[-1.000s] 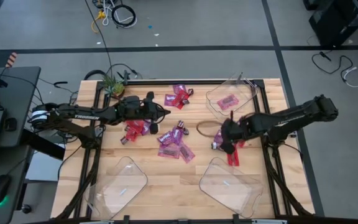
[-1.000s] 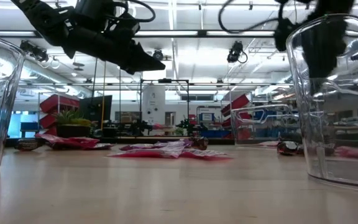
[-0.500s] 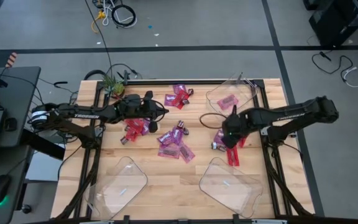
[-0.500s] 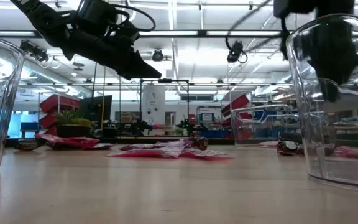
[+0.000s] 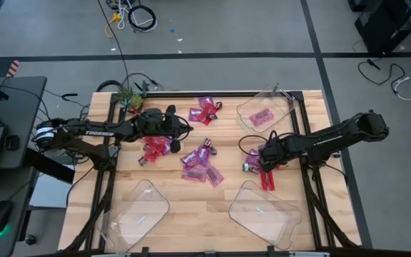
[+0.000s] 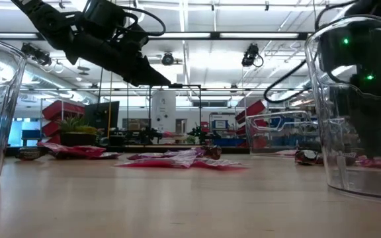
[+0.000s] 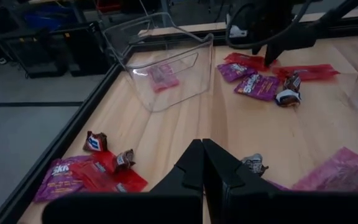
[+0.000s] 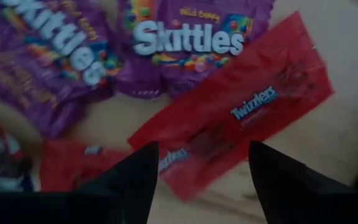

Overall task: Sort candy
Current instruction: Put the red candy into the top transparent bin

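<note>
Back from the far tray, the right gripper [image 8: 197, 171], jaws newly spread, hovers over a red packet [image 8: 241, 118], readying another pick.

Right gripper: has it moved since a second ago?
Yes. In the high view the right gripper has come down over the red and purple packets beside the clear tray, after swinging up toward that tray; it stands open.

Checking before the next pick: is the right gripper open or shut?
Open. The right gripper shows its two fingers spread apart over a red Twizzlers packet, holding nothing.
</note>
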